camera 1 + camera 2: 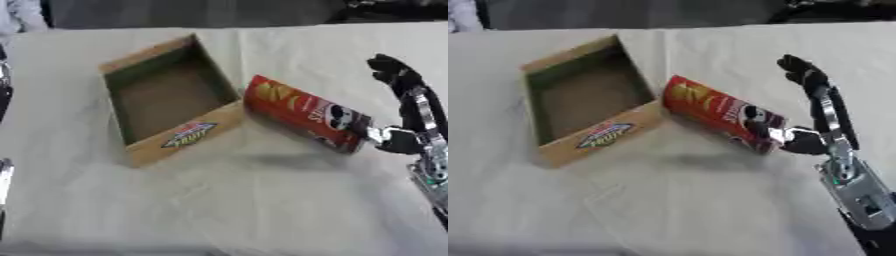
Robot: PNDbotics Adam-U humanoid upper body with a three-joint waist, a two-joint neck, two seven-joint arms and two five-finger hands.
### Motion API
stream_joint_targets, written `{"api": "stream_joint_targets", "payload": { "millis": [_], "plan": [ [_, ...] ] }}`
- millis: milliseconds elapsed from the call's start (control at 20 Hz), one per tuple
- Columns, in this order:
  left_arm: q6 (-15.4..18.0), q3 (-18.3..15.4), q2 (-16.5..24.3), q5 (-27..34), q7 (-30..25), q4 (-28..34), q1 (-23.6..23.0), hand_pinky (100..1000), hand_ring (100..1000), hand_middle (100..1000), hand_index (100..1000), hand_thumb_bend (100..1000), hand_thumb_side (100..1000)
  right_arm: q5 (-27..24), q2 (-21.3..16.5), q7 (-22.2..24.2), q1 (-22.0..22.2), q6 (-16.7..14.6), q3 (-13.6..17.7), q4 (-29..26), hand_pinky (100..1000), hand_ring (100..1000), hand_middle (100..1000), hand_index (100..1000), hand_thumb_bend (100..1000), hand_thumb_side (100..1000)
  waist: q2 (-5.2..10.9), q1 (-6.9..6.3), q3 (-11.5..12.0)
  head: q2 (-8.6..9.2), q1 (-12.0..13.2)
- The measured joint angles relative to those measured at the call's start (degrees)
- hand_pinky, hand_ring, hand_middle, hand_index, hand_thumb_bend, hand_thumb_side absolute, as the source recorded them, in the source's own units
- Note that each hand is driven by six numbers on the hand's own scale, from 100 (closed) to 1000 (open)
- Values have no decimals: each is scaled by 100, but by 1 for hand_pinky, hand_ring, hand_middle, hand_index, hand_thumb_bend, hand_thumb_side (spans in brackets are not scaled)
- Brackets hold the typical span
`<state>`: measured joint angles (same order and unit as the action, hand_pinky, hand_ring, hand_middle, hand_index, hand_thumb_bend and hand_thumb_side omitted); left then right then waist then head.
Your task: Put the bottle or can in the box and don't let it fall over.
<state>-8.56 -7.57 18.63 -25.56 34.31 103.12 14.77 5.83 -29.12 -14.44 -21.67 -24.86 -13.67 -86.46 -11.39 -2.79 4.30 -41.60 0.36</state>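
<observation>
A red snack can [306, 114] with a face printed on it lies tilted, its upper end against the near right corner of the open cardboard box [179, 139]. The can casts a shadow on the cloth below it. My right hand [805, 141] is at the can's lower right end, where the thumb touches it. The fingers [802, 72] stretch up and away from the can, so the hand is open. The box holds nothing. Two thin silver slivers at the left edge are all that shows of my left hand [3, 181].
A pale cloth [219, 210] covers the table and is wrinkled in front of the box. Dark shapes and a person's sleeve line the far edge.
</observation>
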Motion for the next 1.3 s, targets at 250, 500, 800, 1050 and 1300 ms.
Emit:
{"api": "stream_joint_targets", "payload": {
  "millis": [250,500,800,1050,1300],
  "plan": [
    [0,0,-1,16,0,1,26,722,906,755,770,455,689,-93,-82,230,-57,-43,-30,62,871,878,792,889,899,535,-45,-27,4,36,2],
    [-1,0,-1,36,-1,1,34,723,906,756,770,455,689,-262,-158,393,-133,-30,-57,130,869,876,791,890,900,535,-99,-59,8,94,4],
    [0,1,-3,40,-1,2,44,723,906,756,770,453,690,-394,-235,578,-244,-45,-115,222,869,875,789,890,904,532,-156,-91,33,162,3],
    [0,1,-4,46,-2,4,55,724,907,756,770,452,690,-436,-246,670,-303,-55,-132,311,869,869,787,891,905,528,-182,-95,41,201,-4],
    [1,1,-5,54,-2,5,64,724,907,756,769,452,690,-443,-246,741,-306,-55,-157,397,867,864,783,886,895,516,-192,-94,51,201,-4]
  ]
}}
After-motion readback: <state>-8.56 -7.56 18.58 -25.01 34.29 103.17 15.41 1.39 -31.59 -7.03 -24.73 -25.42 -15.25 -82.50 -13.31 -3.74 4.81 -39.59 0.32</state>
